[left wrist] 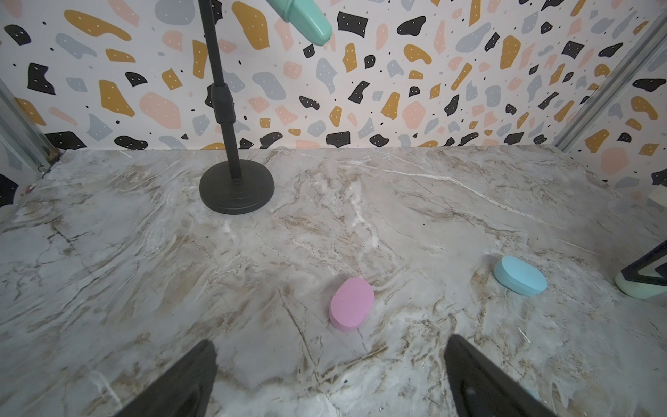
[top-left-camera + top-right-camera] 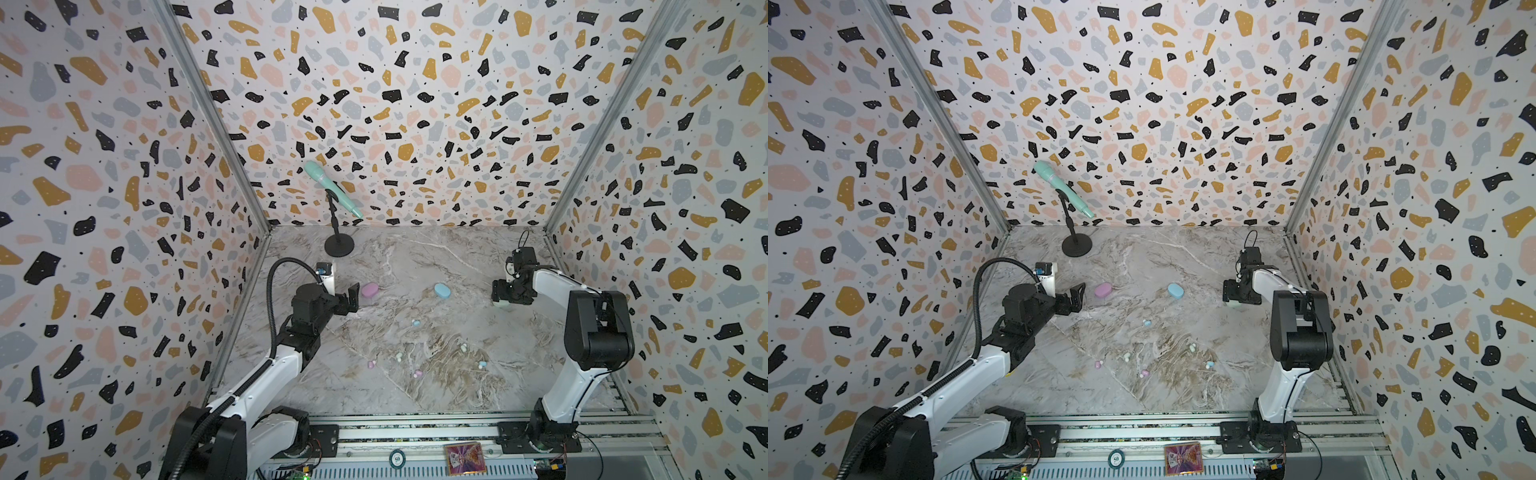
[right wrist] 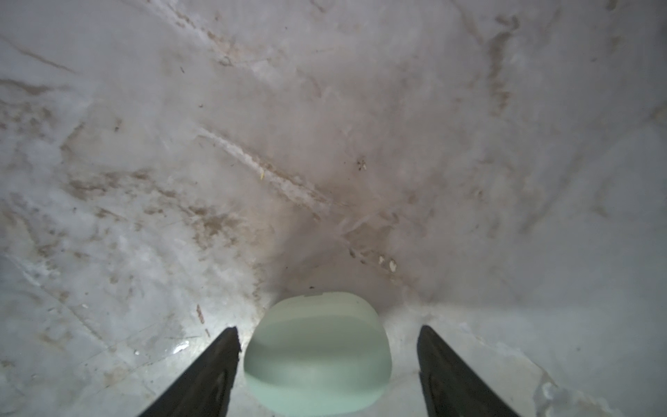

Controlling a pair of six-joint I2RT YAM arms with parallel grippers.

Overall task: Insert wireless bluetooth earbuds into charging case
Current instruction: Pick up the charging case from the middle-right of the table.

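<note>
Three oval charging cases lie on the marble table: a pink case, a blue case and a mint case. My right gripper stands open over the mint case, one finger close beside it and a gap at the other. My left gripper is wide open and empty, just short of the pink case. Loose earbuds are scattered nearer the front: blue buds, mint-white buds and pink buds.
A mint microphone leans on a black stand with a round base at the back left. Patterned walls close three sides. A metal rail with a card runs along the front edge.
</note>
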